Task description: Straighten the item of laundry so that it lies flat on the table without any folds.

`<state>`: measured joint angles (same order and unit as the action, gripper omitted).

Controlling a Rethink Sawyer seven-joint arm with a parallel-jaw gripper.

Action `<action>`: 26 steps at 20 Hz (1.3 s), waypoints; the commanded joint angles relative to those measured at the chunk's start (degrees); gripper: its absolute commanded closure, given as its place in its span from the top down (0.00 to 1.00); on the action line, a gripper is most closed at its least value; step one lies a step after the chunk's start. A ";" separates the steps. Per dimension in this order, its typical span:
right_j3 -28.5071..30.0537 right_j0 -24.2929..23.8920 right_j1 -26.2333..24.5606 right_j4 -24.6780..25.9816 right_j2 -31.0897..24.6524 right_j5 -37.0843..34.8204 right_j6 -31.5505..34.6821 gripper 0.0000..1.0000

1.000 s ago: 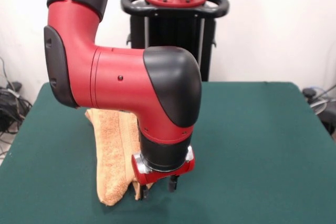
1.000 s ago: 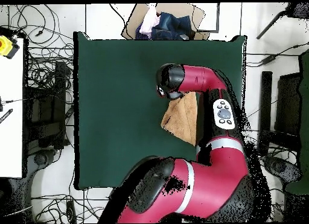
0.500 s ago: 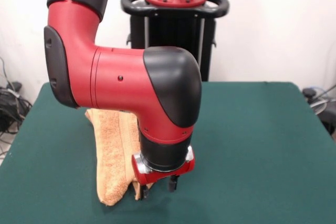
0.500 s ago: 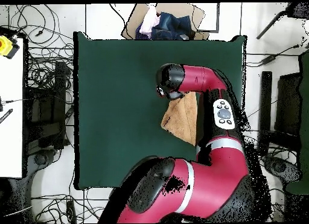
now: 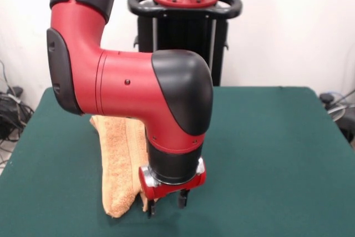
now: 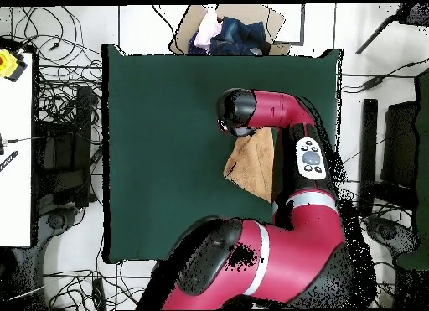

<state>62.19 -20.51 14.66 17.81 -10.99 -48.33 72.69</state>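
The item of laundry (image 5: 119, 159) is an orange-tan towel lying folded lengthwise in a long narrow strip on the left part of the green table (image 5: 266, 154). Its far end is hidden behind the arm. My gripper (image 5: 166, 203) points straight down at the towel's near right corner, just above the table. It is open, and one dark fingertip (image 5: 151, 209) stands right at the towel's edge while the other is over bare felt. In the overhead view the towel (image 6: 251, 163) shows as a folded wedge beside the arm on the table (image 6: 167, 157), and the wrist hides the gripper.
A cardboard box of clothes (image 6: 230, 29) sits beyond the table's far edge in the overhead view. Cables lie on the floor round the table, and a white bench (image 6: 17, 140) stands at the left. Open felt stretches to the right of the gripper in the front view.
The gripper has dropped slightly toward the table at the towel's near corner. The towel has not moved.
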 commanded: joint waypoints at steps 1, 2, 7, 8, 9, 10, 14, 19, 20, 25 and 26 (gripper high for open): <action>2.60 0.03 -0.93 -2.02 -1.59 6.19 10.92 1.00; 2.63 -0.01 -0.75 -2.05 -1.46 5.91 10.52 1.00; 2.38 -0.29 0.02 -1.84 -0.76 4.61 8.74 1.00; 2.07 -0.20 -0.14 -1.63 -0.54 4.63 8.72 1.00; 1.95 -0.19 -0.10 -1.36 -0.34 4.36 8.38 1.00; 2.80 -0.38 0.56 -1.20 -0.15 4.49 8.20 1.00; 3.77 -1.20 2.34 -1.01 0.07 2.73 6.41 1.00; 3.29 -0.58 2.17 -0.09 0.78 0.69 5.55 1.00; 2.64 0.02 1.94 0.91 1.76 -1.15 4.66 1.00; 0.63 1.74 1.85 3.72 5.12 -6.93 1.32 1.00; 0.39 2.04 1.88 4.03 5.54 -7.49 1.04 1.00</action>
<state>62.19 -20.57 16.48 17.66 -8.49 -47.61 72.69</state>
